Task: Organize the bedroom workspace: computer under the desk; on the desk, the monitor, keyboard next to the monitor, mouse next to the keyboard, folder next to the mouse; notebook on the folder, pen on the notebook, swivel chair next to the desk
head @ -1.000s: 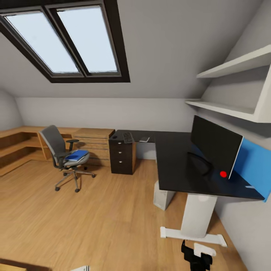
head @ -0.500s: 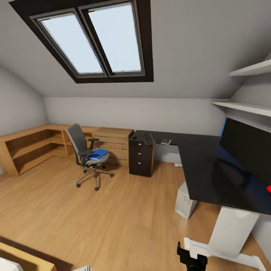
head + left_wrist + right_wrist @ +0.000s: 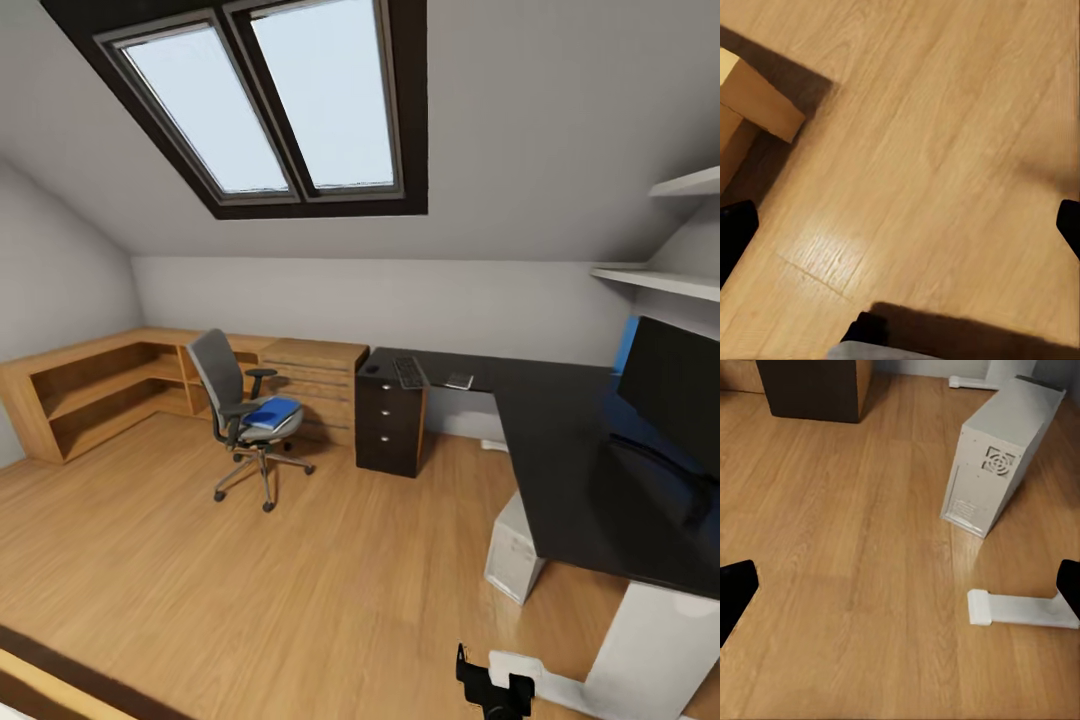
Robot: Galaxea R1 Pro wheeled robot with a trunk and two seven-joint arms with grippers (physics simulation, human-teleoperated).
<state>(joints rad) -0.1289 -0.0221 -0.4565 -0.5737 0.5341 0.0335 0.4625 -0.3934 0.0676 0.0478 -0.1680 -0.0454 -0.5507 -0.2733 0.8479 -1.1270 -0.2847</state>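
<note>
Two items look settled so far. White tower computer (image 3: 1001, 454) stands on floor beneath the glossy black L-shaped desk (image 3: 560, 450); wide black-fronted monitor (image 3: 678, 385) stands on desktop's right wing, nr the wall.

Slim black-key keyboard w/ silver frame (image 3: 409, 372) lies on far wing above the dark drawer unit, well apart from monitor, so not yet beside it. Small dark mouse (image 3: 372, 368) sits just beside keyboard, chair side. A small flat grey item lies on keyboard's other side; too small to tell what it is.

Bright blue flat folder (image 3: 272, 412) lies on seat of the grey swivel chair w/ chrome star base (image 3: 243, 410). Chair stands on wood floor in front of light-wood cabinets (image 3: 310, 375), near desk's drawer end but apart from it. Notebook and pen: can't pick out.

Left to do, as judged: keyboard + mouse over by monitor, folder to desk, notebook/pen stack, chair to desk.

Left gripper (image 3: 900, 217): fingertips at opposite frame edges, spread wide, nothing between, floor below. Right gripper (image 3: 900, 585): same, spread and empty, over floor nr desk's white foot (image 3: 1020, 609).
</note>
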